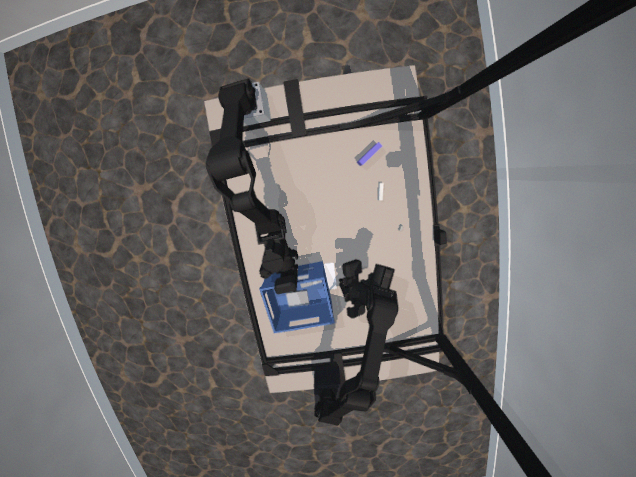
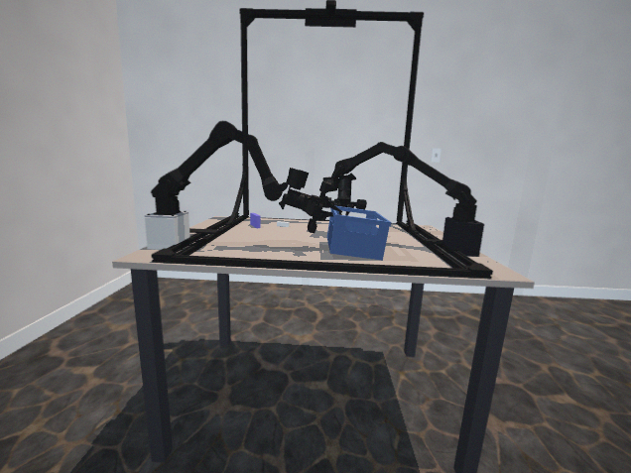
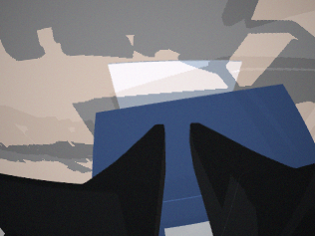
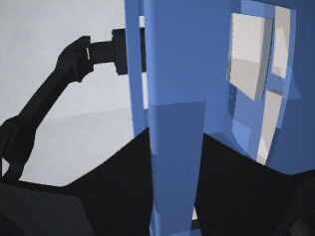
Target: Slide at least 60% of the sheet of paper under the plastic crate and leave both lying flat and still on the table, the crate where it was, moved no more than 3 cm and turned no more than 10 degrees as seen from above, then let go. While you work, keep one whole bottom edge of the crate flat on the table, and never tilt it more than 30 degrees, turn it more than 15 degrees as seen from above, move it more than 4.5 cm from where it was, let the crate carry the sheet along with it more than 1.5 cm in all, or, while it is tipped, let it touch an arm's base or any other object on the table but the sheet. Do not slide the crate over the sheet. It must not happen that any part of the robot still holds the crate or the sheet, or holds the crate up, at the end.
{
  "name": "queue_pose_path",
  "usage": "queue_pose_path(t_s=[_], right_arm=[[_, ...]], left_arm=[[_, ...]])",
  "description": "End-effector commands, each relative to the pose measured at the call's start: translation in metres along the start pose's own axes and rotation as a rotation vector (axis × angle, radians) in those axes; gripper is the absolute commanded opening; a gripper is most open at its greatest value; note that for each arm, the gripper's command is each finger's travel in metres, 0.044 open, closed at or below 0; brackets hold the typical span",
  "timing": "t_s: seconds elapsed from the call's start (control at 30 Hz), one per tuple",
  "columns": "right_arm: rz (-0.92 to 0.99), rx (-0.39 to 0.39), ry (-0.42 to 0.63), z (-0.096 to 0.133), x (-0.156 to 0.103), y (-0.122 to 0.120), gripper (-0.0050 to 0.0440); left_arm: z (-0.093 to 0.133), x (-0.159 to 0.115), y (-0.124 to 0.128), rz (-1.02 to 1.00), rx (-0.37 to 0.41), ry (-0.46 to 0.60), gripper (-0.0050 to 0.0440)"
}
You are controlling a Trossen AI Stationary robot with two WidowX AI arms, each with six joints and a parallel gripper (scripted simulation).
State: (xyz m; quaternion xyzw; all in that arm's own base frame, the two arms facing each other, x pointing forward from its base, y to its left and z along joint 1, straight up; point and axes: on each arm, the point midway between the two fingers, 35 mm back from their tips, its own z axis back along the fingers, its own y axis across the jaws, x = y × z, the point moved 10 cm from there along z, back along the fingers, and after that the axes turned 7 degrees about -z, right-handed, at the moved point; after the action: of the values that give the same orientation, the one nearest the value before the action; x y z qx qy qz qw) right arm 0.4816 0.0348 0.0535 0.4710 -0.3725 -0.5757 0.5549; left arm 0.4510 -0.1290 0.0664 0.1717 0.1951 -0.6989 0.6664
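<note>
Easing the exposed sheet (image 1: 330,270) (image 3: 150,78) inward while the crate (image 1: 305,312) (image 2: 356,237) (image 4: 179,73) stays steady seems the step. The sheet protrudes past the crate, ahead of the left gripper's (image 1: 342,285) (image 2: 347,204) (image 3: 176,127) tips, which stand narrowly apart, empty. The right gripper (image 1: 286,285) (image 2: 335,211) (image 4: 169,135) clamps the crate's wall; keep that hold firm, pushing low, flat and slowly.

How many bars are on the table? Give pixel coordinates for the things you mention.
2: a purple bar (image 1: 370,154) (image 2: 255,220), and a white one (image 1: 380,191) (image 2: 283,224) between it and a tiny unclear grey piece (image 1: 400,227). The arms may hide others.
</note>
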Motion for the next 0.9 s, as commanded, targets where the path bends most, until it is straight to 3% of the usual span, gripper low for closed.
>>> queue_pose_path(t_s=[0.0, 0.6, 0.73, 0.8, 0.87], right_arm=[[0.001, 0.098, 0.015, 0.001, -0.004, 0.031, 0.0], [0.001, 0.098, 0.015, 0.001, -0.004, 0.031, 0.0], [0.001, 0.098, 0.015, 0.001, -0.004, 0.031, 0.0], [0.001, 0.098, 0.015, 0.001, -0.004, 0.031, 0.0], [0.001, 0.098, 0.015, 0.001, -0.004, 0.031, 0.0]], left_arm=[[0.001, 0.016, 0.0, -0.009, -0.015, 0.0, 0.006], [0.003, 0.018, 0.0, -0.009, -0.015, 0.0, 0.006], [0.03, 0.024, -0.006, 0.066, -0.032, -0.02, 0.0156], [0.03, 0.024, -0.006, 0.066, -0.032, -0.02, 0.0156], [0.037, 0.026, -0.008, 0.087, -0.04, -0.025, 0.0204]])
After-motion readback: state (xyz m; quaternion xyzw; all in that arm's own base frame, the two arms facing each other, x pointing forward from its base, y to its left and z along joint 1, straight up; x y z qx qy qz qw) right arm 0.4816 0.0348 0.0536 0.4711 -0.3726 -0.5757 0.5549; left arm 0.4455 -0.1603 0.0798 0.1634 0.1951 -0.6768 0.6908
